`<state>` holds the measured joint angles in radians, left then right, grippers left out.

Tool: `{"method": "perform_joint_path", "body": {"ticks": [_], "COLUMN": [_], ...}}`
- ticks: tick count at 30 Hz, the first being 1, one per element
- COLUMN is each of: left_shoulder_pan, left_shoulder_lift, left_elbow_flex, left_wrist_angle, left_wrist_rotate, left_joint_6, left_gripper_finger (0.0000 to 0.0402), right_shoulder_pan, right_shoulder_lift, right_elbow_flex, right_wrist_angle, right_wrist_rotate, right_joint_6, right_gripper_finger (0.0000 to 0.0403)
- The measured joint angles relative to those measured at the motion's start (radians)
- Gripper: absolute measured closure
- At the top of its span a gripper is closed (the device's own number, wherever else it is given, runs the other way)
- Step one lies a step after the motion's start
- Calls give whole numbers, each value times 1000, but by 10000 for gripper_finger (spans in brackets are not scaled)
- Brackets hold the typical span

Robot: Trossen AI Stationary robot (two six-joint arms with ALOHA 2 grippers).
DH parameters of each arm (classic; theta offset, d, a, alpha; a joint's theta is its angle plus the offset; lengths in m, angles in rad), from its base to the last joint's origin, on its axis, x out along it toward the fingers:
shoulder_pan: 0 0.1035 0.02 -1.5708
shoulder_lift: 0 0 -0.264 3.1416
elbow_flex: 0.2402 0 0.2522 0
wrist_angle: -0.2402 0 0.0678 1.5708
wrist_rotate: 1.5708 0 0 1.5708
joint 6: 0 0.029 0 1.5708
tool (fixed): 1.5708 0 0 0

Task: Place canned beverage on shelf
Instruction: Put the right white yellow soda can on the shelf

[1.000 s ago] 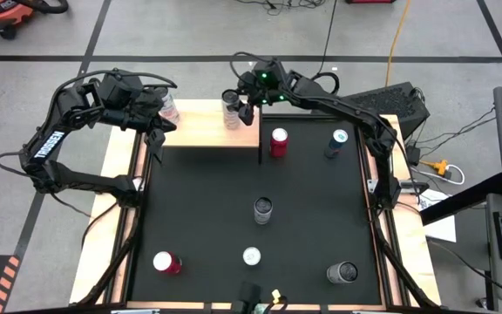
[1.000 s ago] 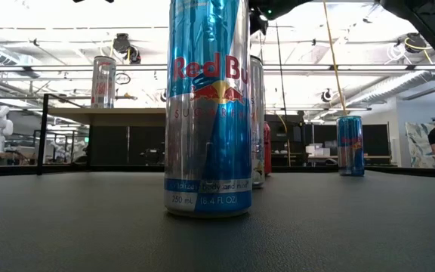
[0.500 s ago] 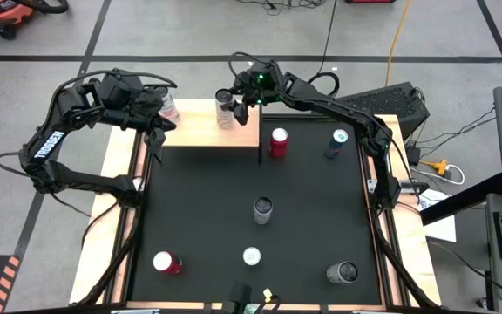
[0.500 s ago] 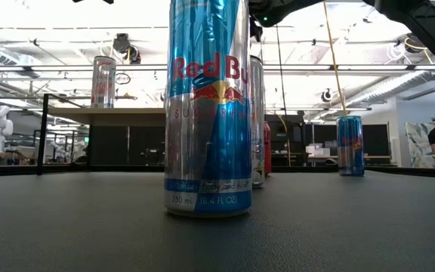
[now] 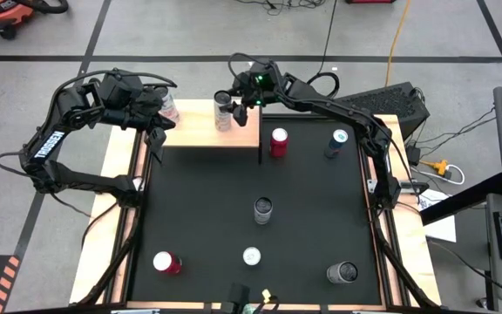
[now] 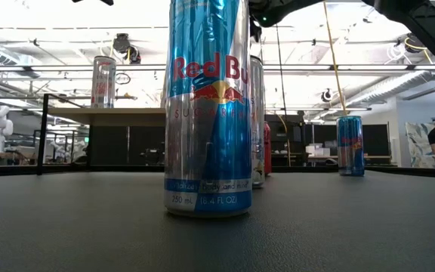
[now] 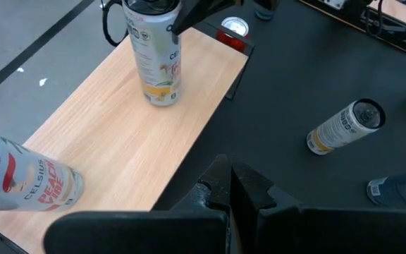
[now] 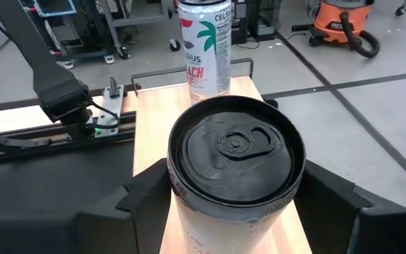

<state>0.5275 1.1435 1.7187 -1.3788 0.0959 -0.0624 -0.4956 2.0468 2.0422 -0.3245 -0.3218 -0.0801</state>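
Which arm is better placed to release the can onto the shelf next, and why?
Right: the right gripper already holds the white can upright on the wooden shelf. The left gripper is shut, empty, off the shelf's edge.

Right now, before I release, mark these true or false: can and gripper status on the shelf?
1. The right gripper grips a white can standing upright on the shelf. True.
2. The left gripper is open. False: it is shut, empty, at the shelf's edge.
3. A Celsius can already stands on the shelf. True.
4. The red can sits on the shelf. False: it is on the black mat.
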Motion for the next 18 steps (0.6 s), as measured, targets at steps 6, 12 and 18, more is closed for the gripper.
{"method": "perform_joint_path", "body": {"ticks": [6,12,18], "left_shoulder_pan": [0,0,0], "left_shoulder_lift": [1,2,2], "left_elbow_flex": [0,0,0], "left_wrist_angle": [0,0,0], "left_wrist_rotate": [0,0,0], "left_joint_6": [0,0,0], "left_gripper_finger": [401,401,401], "right_shoulder_pan": [19,28,23], "right_shoulder_lift": [0,0,0], "right_elbow_flex": [0,0,0], "right_wrist_angle": [3,5,5], "right_wrist_rotate": [37,37,41], "right_joint_6": [-71,-90,-129], "right_gripper_finger": [170,169,169]}}
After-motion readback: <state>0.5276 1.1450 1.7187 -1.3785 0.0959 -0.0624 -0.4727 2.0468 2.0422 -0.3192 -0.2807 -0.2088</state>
